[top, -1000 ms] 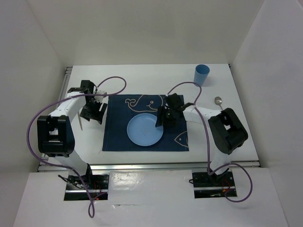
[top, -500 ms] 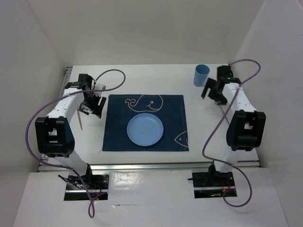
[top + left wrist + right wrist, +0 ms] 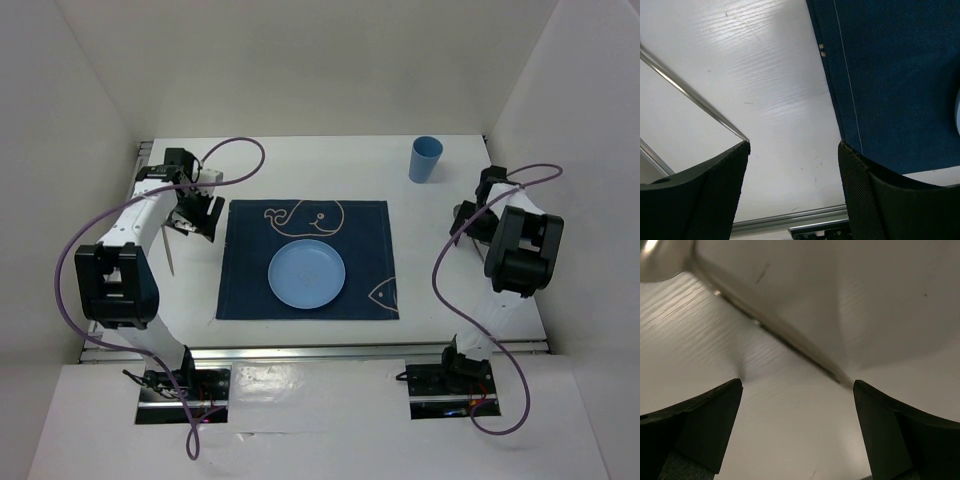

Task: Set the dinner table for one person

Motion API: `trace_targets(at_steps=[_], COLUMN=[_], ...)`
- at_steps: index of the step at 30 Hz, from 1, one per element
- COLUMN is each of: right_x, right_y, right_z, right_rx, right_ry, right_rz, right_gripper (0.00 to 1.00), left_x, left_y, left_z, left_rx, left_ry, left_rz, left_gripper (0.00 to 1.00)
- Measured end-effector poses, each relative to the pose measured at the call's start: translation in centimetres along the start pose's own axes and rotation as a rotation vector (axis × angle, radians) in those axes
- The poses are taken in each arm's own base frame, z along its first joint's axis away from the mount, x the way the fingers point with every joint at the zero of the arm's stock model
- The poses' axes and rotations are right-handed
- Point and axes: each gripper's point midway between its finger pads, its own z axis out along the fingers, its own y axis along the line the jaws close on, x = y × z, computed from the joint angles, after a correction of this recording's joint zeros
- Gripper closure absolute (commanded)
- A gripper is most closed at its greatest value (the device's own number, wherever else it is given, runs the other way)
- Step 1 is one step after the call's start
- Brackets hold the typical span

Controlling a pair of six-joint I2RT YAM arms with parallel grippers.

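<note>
The white tabletop (image 3: 330,165) is lying beneath the 2 arms, carrying a navy placemat (image 3: 250,285) with a blue plate (image 3: 307,274) on it. The left end effector (image 3: 795,150) is hovering wide open and empty beside the placemat's left edge. The right end effector (image 3: 797,385) is hovering wide open over a spoon (image 3: 765,322), gripping nothing.

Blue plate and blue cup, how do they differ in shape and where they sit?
The plate is flat and wide; the cup is upright and narrower. The plate lies on the navy placemat; the cup stands off it, on the bare dinner table. Both are plain light blue.
</note>
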Motion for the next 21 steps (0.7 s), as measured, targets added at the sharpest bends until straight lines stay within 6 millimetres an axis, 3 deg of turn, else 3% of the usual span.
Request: trace_targets(at_steps=[2, 4, 5, 8, 9, 12, 21], right_x=[0.3, -0.7, -1.0, -1.3, -1.4, -1.4, -1.2], right_y=[-0.3, -0.3, -0.1, 0.6, 0.9, 1.4, 1.9], right_z=[1.7, 2.0, 2.1, 2.4, 2.4, 2.5, 1.9], right_rx=[0.019, 0.010, 0.005, -0.030, -0.043, -0.069, -0.046], right_ry=[0.033, 0.021, 0.019, 0.013, 0.010, 0.003, -0.035], right_rz=[-0.005, -0.013, -0.017, -0.021, -0.021, -0.022, -0.014], right_gripper=[0.00, 0.09, 0.28, 0.53, 0.75, 1.00, 1.00], left_x=[0.1, 0.2, 0.2, 0.3, 0.4, 0.4, 0.7], left_y=[0.1, 0.3, 0.4, 0.5, 0.6, 0.7, 0.8], left_z=[0.1, 0.2, 0.3, 0.4, 0.5, 0.5, 0.7], left_rx=[-0.006, -0.015, -0.019, -0.027, -0.030, -0.036, -0.046], left_ry=[0.006, 0.012, 0.016, 0.025, 0.026, 0.027, 0.040], left_rz=[0.000, -0.001, -0.001, -0.001, -0.001, -0.001, -0.001], left_gripper=[0.22, 0.22, 0.22, 0.22, 0.22, 0.22, 0.22])
